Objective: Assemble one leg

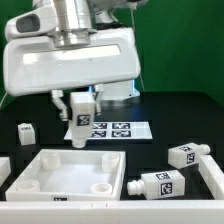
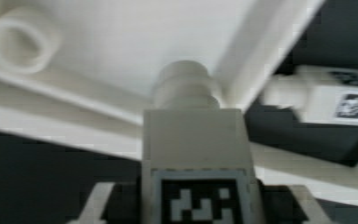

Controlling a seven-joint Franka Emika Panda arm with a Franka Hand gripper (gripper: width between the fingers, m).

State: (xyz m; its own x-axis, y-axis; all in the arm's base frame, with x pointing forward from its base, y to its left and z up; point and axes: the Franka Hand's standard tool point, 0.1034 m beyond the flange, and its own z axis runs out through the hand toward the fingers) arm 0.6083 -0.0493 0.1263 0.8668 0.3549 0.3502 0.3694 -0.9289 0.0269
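Observation:
My gripper (image 1: 79, 106) is shut on a white leg (image 1: 79, 128) and holds it upright, stub end down, above the white square tabletop (image 1: 40, 170). In the wrist view the held leg (image 2: 195, 135) runs out from between my fingers (image 2: 114, 200), tag facing the camera, its stub pointing at the tabletop's raised rim (image 2: 176, 40) near a round corner socket (image 2: 19, 45). Two more tagged legs lie on their sides at the exterior view's right, one (image 1: 189, 153) farther back and one (image 1: 155, 184) beside the tabletop; one shows in the wrist view (image 2: 327, 95).
The marker board (image 1: 112, 129) lies flat behind the tabletop, just beside the held leg. A small white tagged cube (image 1: 25, 131) stands at the exterior view's left. A white part (image 1: 212, 182) sits at the right edge. The table is black.

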